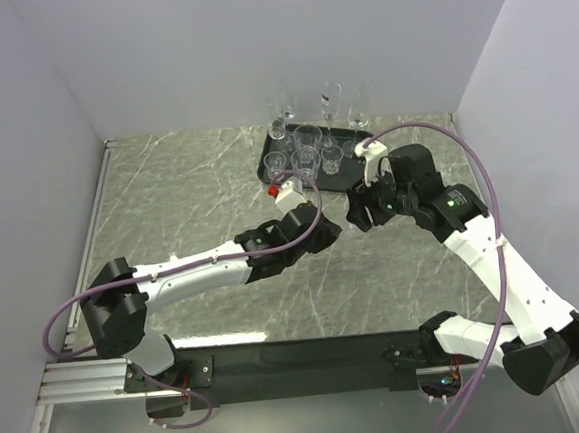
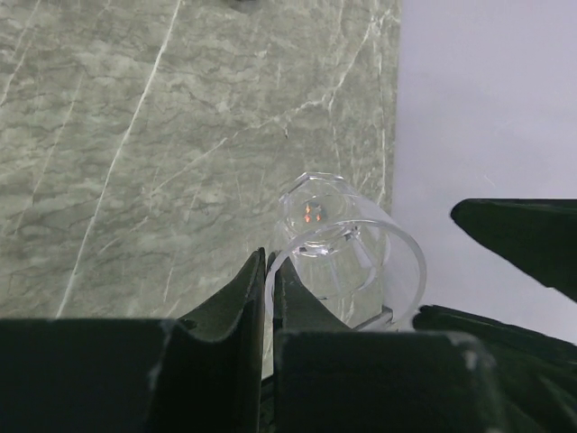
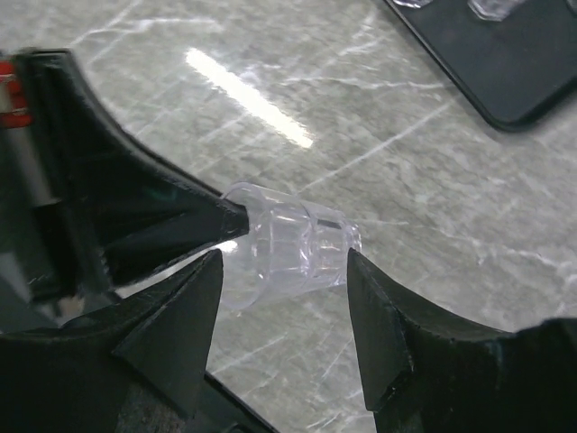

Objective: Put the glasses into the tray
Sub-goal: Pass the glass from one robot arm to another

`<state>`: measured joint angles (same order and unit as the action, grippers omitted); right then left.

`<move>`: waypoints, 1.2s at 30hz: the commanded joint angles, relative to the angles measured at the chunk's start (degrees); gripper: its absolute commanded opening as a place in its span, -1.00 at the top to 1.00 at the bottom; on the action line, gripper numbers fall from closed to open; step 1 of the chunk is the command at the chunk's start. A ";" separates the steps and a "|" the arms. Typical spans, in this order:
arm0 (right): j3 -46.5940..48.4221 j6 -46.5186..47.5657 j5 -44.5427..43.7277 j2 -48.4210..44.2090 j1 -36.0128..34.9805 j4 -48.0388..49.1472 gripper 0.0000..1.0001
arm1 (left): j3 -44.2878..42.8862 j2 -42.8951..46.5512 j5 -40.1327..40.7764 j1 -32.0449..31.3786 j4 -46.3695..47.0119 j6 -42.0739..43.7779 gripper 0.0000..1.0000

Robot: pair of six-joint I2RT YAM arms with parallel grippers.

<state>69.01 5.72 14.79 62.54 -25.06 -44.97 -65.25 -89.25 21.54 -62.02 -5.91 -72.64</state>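
Left gripper [image 2: 269, 263] pinching the rim of a small tumbler [image 2: 338, 253] held sideways above the marble table [image 2: 135, 135], right gripper [image 3: 284, 266] spread either side of it, black tray [image 3: 523, 81] nearby.

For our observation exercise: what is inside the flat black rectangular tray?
Clear glasses: small tumblers in front, stemmed ones behind. The near right corner of the tray is hidden by the right arm.
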 commanded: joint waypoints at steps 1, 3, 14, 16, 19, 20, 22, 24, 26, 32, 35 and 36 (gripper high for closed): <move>-1.16 -2.29 -4.68 0.56 -1.04 3.05 -0.29 | -4.26 -1.18 3.68 -0.82 -3.05 -1.71 0.99; -1.42 -2.03 -6.16 1.35 -1.31 2.61 -0.26 | -5.06 -1.71 3.86 -1.17 -3.67 -1.89 0.99; -2.31 -0.88 -12.06 4.86 -2.71 1.82 0.03 | -6.99 -2.42 5.27 -2.05 -4.37 -1.19 0.99; -2.31 -0.80 -12.32 5.31 -2.80 1.73 0.11 | -7.17 -2.50 5.18 -2.05 -4.37 -0.75 0.99; -2.04 -0.44 -13.55 6.10 -2.71 1.56 0.23 | -7.17 -2.33 4.83 -2.05 -4.02 -0.05 0.99; -2.04 -0.44 -13.64 6.53 -2.71 1.38 0.31 | -6.99 -2.16 4.74 -2.05 -3.58 0.22 0.99; -2.04 -0.18 -13.47 7.24 -2.71 1.20 0.43 | -6.12 -1.54 4.13 -2.05 -1.84 1.35 0.99; -1.87 0.08 -13.55 7.85 -2.80 1.03 0.54 | -5.50 -1.01 3.69 -2.05 -1.04 1.80 0.99; -1.86 0.79 -13.82 8.82 -2.71 0.41 0.68 | -4.54 -0.05 3.51 -2.05 -0.16 2.41 0.99; -0.72 5.79 -10.84 10.23 -2.37 -1.52 1.00 | -2.07 2.06 2.90 -2.05 2.74 5.13 0.89; 0.59 10.27 -5.13 10.41 -0.88 -3.72 1.00 | 0.47 3.64 0.44 -1.97 7.21 8.11 0.52; 0.94 11.41 -3.99 10.41 -0.17 -4.07 1.00 | 1.35 4.17 -0.26 -1.88 8.80 9.00 0.40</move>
<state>67.20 10.90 8.29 72.58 -27.57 -46.46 -65.06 -90.98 24.29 -63.37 -6.68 -67.96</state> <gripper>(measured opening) 0.175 0.245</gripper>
